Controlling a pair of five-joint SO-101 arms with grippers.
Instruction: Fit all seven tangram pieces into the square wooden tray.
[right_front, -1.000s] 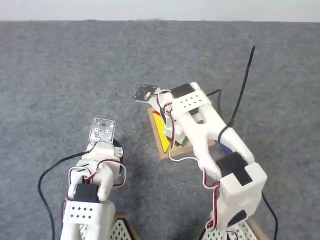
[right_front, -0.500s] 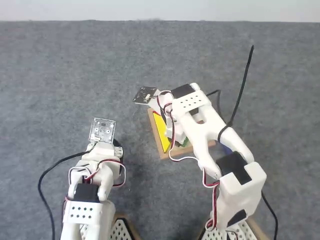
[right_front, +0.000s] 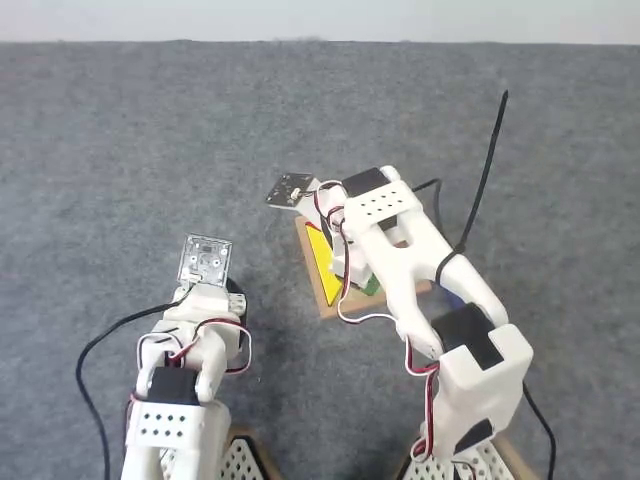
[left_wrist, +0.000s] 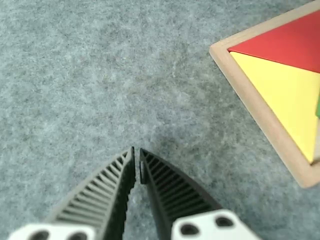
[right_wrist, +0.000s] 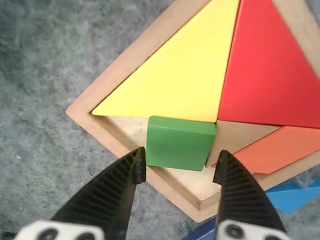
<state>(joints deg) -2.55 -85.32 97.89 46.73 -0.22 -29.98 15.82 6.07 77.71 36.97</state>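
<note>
- Left gripper (left_wrist: 136, 150) over grey mat (left_wrist: 100, 75), jaws nearly touching.
- Wooden tray (left_wrist: 260, 107) corner at 2 o'clock from it, apart.
- Inside: red triangle (left_wrist: 285, 42) touching yellow triangle (left_wrist: 287, 95).

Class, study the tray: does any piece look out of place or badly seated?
The green square, between the open fingers of the right gripper, looks raised above the yellow triangle beside it, not flat in the tray. A blue piece lies outside the tray.
</note>
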